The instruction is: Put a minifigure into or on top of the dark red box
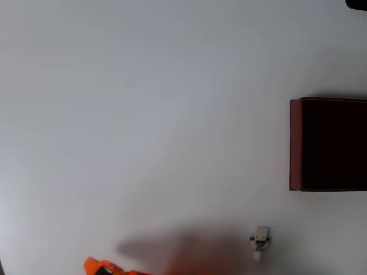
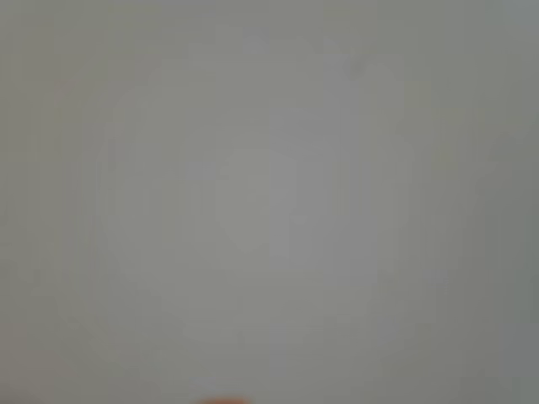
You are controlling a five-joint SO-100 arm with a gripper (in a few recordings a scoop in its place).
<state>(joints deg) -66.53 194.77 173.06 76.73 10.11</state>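
White surface (image 1: 143, 114), bare and wide. Dark red box (image 1: 328, 144) at right edge of overhead view, open top, partly cut off. Orange pincer (image 1: 103, 267) at bottom edge, blurred; spread or pressed together, cannot tell. Minifigure (image 1: 260, 238) lies below the box, well right of the pincer. Risk: so small a figure could get knocked or slip the grasp.

Overhead: box (image 1: 328, 144) sitting at right edge of table (image 1: 143, 114), minifigure (image 1: 260, 238) lower down and left of it, well apart; arm (image 1: 103, 267) poking in bottom left.
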